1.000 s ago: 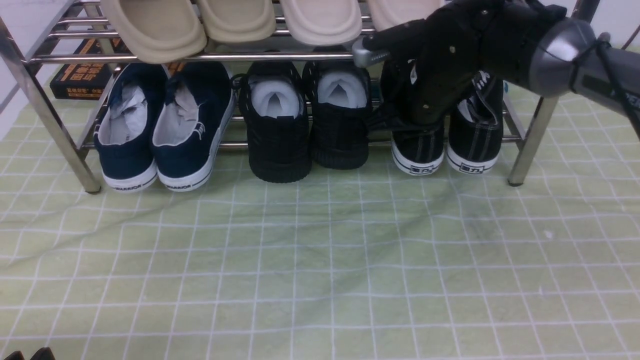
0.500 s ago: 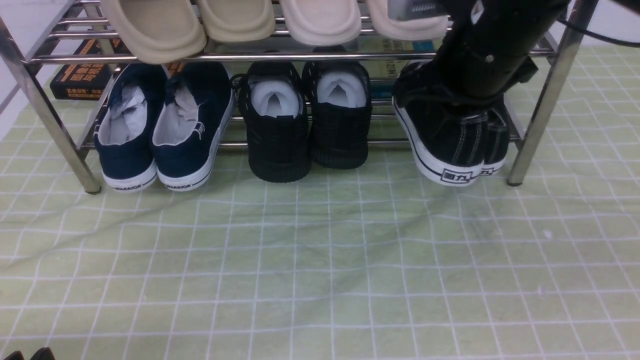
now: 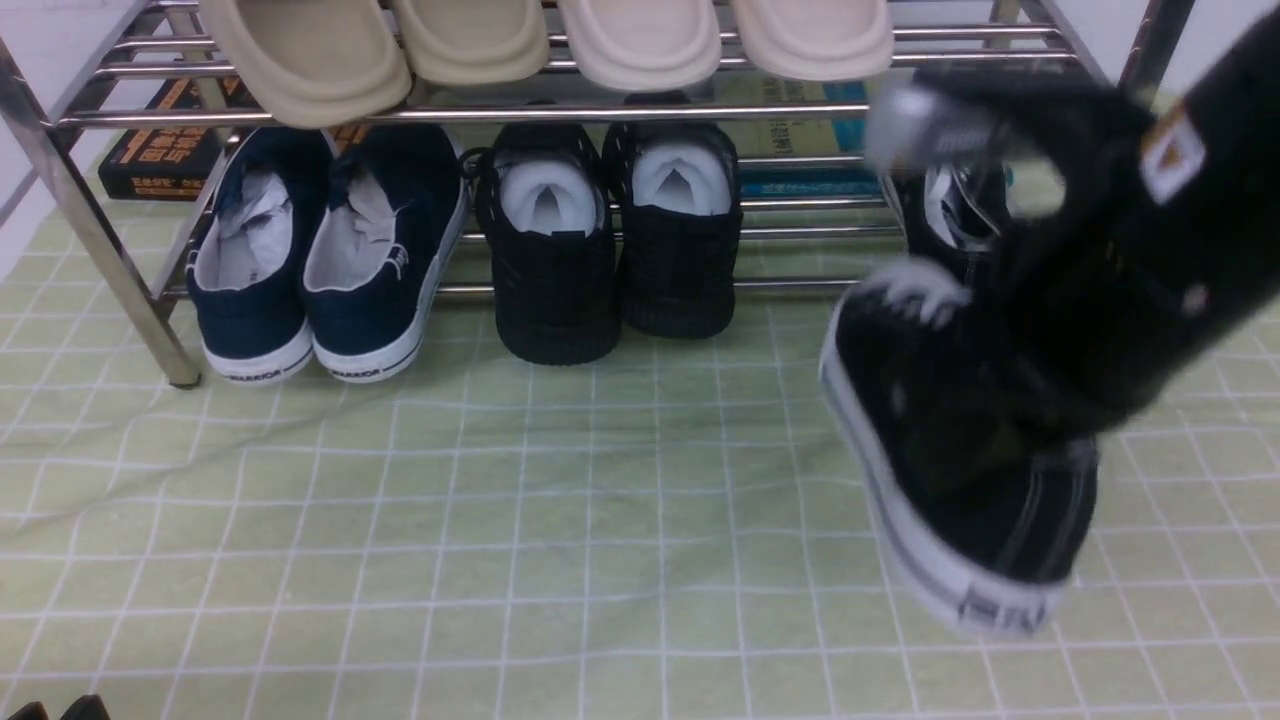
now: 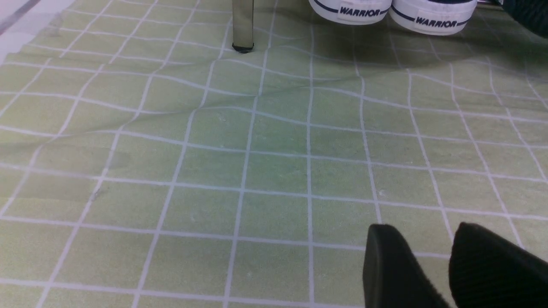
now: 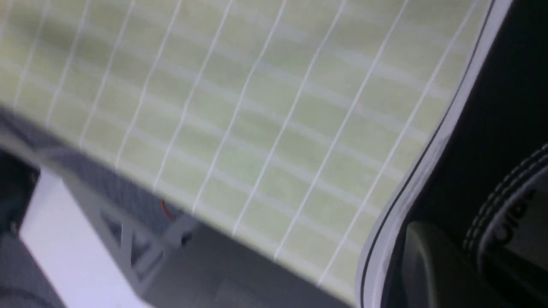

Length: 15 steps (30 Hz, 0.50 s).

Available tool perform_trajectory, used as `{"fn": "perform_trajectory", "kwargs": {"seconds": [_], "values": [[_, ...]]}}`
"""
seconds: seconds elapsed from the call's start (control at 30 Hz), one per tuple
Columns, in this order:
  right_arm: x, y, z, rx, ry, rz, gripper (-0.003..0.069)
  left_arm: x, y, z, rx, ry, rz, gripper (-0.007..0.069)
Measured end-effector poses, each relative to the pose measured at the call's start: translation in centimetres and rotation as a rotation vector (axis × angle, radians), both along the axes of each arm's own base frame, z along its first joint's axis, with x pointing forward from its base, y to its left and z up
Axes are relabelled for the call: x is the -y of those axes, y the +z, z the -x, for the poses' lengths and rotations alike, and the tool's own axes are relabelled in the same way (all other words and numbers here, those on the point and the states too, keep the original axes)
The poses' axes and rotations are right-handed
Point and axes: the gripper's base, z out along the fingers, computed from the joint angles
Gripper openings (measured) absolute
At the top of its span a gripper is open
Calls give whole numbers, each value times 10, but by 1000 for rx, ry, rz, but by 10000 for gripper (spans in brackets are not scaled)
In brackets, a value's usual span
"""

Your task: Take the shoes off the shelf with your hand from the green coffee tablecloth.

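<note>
Your right claw (image 3: pixel 1100 260), a motion-blurred black shape, grips one canvas sneaker (image 3: pixel 960 480) with a white rubber sole, lower right of the front view, off the rack against the gridded green cloth (image 3: pixel 500 520). Its mate (image 3: pixel 955 205) sits half hidden on the chrome-tube shelf (image 3: pixel 600 113). Left claw (image 4: pixel 428 273): tips parted, cut off by the frame edge.

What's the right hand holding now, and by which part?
One black canvas sneaker, gripped at its upper around the opening by the right hand; blur hides exact finger placement. The left gripper holds nothing.

Plain white bkgd (image 3: pixel 45 25) at rear left, more white rear right; soft, even light
</note>
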Motion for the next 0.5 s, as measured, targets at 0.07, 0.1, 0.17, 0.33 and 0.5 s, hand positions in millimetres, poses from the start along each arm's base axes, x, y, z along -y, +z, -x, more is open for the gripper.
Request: {"fn": "perform_trajectory", "kwargs": {"seconds": [0.07,0.1,0.17,0.33,0.5], "values": [[-13,-15,12,-41,41,42,17,0,0,0,0,0,0,242],[-15,-16,14,-47,49,49,17,0,0,0,0,0,0,242],[-31,-30,23,-66,67,93,18,0,0,0,0,0,0,242],[-57,-55,12,18,-2,145,20,0,0,0,0,0,0,242],[-68,-75,-6,72,-84,167,21,0,0,0,0,0,0,242]]}}
